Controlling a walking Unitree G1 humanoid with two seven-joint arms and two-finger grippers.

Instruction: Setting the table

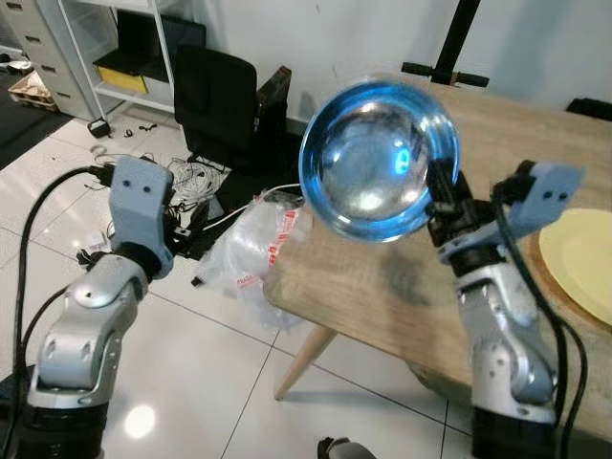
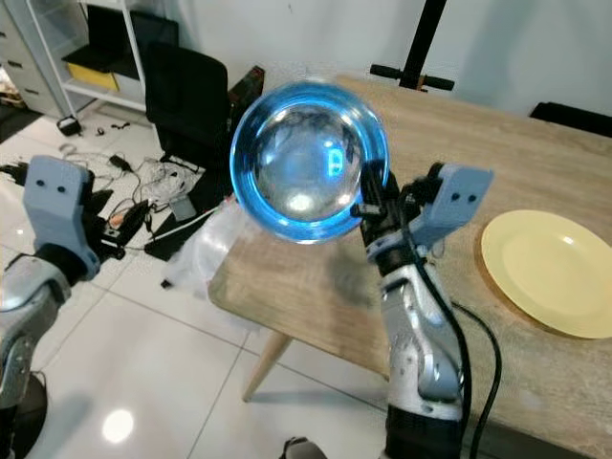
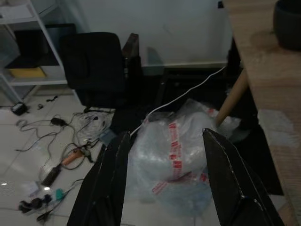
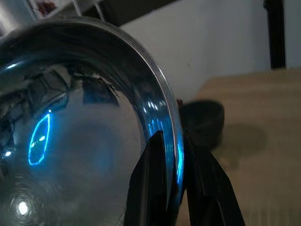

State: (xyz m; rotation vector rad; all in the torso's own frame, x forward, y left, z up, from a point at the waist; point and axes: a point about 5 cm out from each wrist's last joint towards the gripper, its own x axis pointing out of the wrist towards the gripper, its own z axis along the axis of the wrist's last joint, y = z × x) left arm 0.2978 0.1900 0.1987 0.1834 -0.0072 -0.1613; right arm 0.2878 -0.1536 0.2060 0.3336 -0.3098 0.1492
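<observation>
- The right end effector (image 2: pixel 368 203) grips a shiny blue-tinted metal bowl (image 2: pixel 308 161) by its rim, holding it tilted in the air with its hollow toward the camera, above the near corner of the wooden bench (image 2: pixel 497 163).
- In the right wrist view, one black finger (image 4: pixel 153 186) sits inside the bowl's rim and the other outside, pinching the bowl's wall between them.
- A yellow plate (image 2: pixel 555 273) lies flat on the bench to the robot's right, well apart from the raised bowl.
- A dark bowl (image 4: pixel 203 123) rests farther along the bench top, seen beyond the shiny rim in the right wrist view.
- The left end effector (image 3: pixel 164 183) is released, its two black fingers spread wide and empty, held off the bench's edge over the white tiled floor (image 1: pixel 210 382).
- Beneath it lies a crumpled clear plastic bag (image 3: pixel 176 157) with red print, beside the bench's angled wooden leg (image 1: pixel 306 359).
- Tangled cables (image 3: pixel 56 141) litter the floor near a black chair (image 1: pixel 215 100) and a white shelving unit (image 1: pixel 120 57).
</observation>
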